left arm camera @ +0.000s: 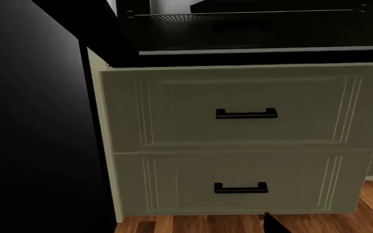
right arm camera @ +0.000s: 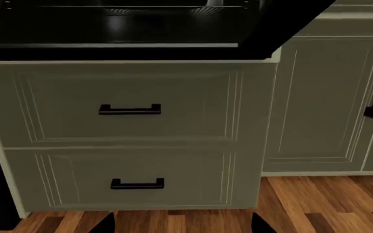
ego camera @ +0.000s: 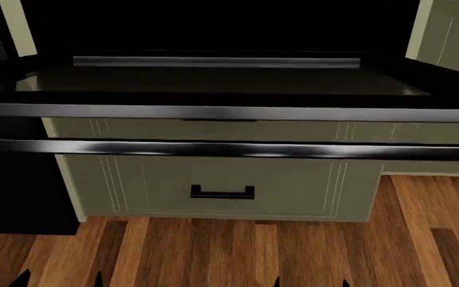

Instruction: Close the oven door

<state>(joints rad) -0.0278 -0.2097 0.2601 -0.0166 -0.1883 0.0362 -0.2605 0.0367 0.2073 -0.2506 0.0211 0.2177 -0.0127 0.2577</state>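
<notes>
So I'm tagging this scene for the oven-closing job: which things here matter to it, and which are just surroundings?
Belongs to the job:
oven door, hanging open and flat
its bar handle

Just surroundings:
upper drawer
lower drawer
cabinet door
wooden floor

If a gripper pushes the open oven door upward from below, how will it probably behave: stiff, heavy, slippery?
The oven door is a wide flat panel lying open and level, so it will likely swing up stiffly as one piece. Its glossy black surface looks slippery. The long bar handle along its front edge probably gives a surer contact.
</notes>
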